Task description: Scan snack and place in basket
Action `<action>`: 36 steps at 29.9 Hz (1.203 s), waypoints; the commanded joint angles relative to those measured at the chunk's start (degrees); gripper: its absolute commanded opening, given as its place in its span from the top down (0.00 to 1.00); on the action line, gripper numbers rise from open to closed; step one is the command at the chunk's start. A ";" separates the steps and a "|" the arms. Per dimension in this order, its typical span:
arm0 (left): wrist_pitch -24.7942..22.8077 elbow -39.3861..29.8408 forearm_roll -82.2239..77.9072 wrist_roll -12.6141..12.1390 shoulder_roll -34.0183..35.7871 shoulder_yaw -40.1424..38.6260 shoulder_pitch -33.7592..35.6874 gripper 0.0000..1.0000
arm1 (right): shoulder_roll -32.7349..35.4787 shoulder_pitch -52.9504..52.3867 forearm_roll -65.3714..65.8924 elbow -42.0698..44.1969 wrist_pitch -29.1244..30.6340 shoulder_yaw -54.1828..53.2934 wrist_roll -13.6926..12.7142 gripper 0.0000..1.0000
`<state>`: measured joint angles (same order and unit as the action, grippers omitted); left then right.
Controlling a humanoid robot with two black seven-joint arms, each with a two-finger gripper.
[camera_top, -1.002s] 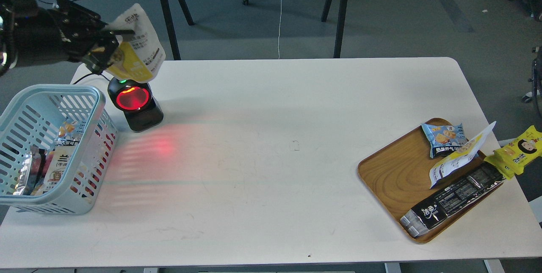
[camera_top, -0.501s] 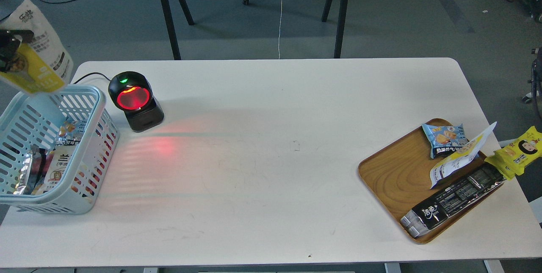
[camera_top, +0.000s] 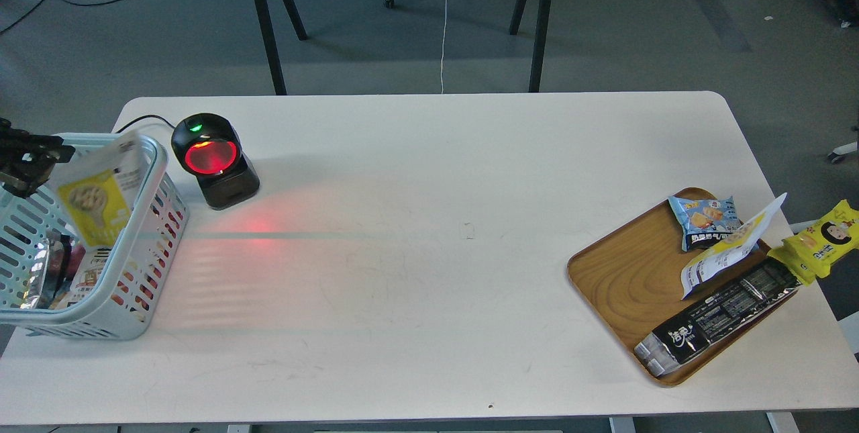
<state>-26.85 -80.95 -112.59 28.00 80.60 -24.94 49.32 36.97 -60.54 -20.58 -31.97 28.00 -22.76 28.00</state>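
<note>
The snack, a white pouch with a yellow panel picturing beige balls, is blurred and sits tilted inside the top of the pale blue slotted basket at the table's left edge. My left gripper is at the far left edge of the view, just left of the pouch and above the basket's rim. Its fingers look apart and the pouch appears free of them. Several other packets lie at the bottom of the basket. My right gripper is out of view.
A black scanner with a glowing red window stands right of the basket, casting red light on the table. A rectangular wooden tray at the right holds a small blue packet, a white-yellow pouch and a long black packet. A yellow packet lies beside the tray.
My left gripper carried the snack from above the scanner leftward, then down over the basket. The snack now lies inside the basket's top, apart from the fingers.
</note>
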 commanded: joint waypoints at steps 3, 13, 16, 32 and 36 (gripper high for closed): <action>0.13 0.79 23.24 0.00 -1.93 -1.42 2.18 0.15 | 0.11 -0.45 0.02 0.24 0.00 0.09 0.00 0.01; -0.66 24.31 62.64 -2.58 -27.22 -6.87 9.38 0.02 | 0.56 -0.81 0.02 3.14 0.00 0.00 0.00 0.01; -0.75 33.71 73.70 -5.76 -36.53 -9.33 11.58 0.02 | -0.15 -0.72 -0.16 4.11 0.00 -0.53 -0.05 0.01; -1.15 57.12 124.96 -9.98 -59.41 -15.14 11.16 0.01 | -4.27 5.34 -7.10 4.20 0.00 -7.20 -7.52 0.01; -1.15 57.30 129.02 -9.98 -60.12 -15.14 9.92 0.01 | -7.08 5.61 -7.10 4.29 0.00 -8.61 -8.49 0.01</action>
<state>-27.99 -23.89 13.85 18.00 21.10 -40.09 60.01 31.78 -55.20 -27.46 -27.74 28.00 -30.45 20.34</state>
